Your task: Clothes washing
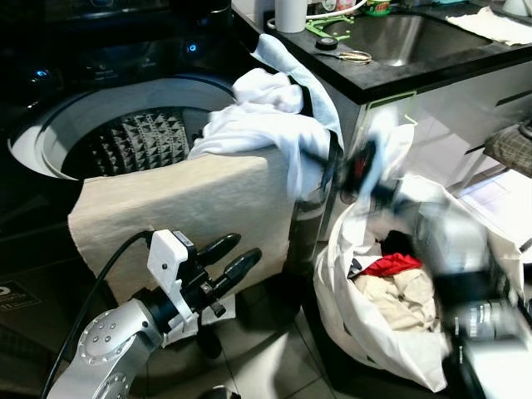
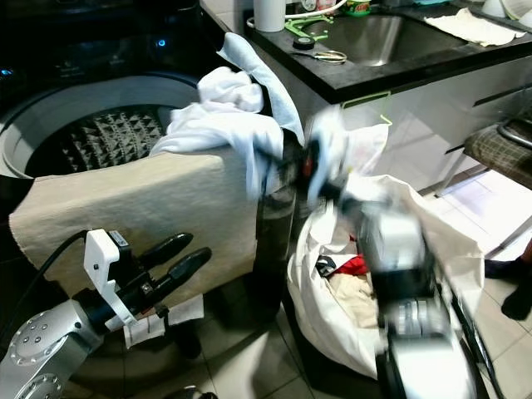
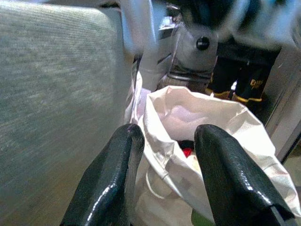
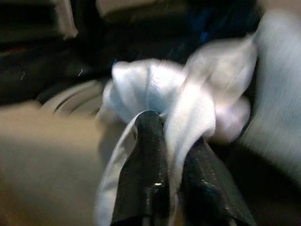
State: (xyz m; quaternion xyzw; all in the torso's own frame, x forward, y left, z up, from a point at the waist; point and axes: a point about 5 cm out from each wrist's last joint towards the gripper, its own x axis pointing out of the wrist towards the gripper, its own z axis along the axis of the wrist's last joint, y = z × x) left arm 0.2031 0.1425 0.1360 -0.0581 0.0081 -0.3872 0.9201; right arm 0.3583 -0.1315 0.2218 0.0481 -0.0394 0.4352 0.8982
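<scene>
One white garment (image 1: pixel 266 112) is clenched by the right gripper (image 4: pixel 162 129) at the washer drum (image 1: pixel 137 141); loading is judged underway; the left gripper (image 1: pixel 233 258) hangs released; pushing it inward is needed next.

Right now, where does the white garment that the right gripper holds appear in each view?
Left eye: white garment on washer rim.
Right eye: on the rim.
Left wrist: cannot tell.
Right wrist: pinched by right gripper.
Shared landmark: beige towel draped over washer front.
</scene>
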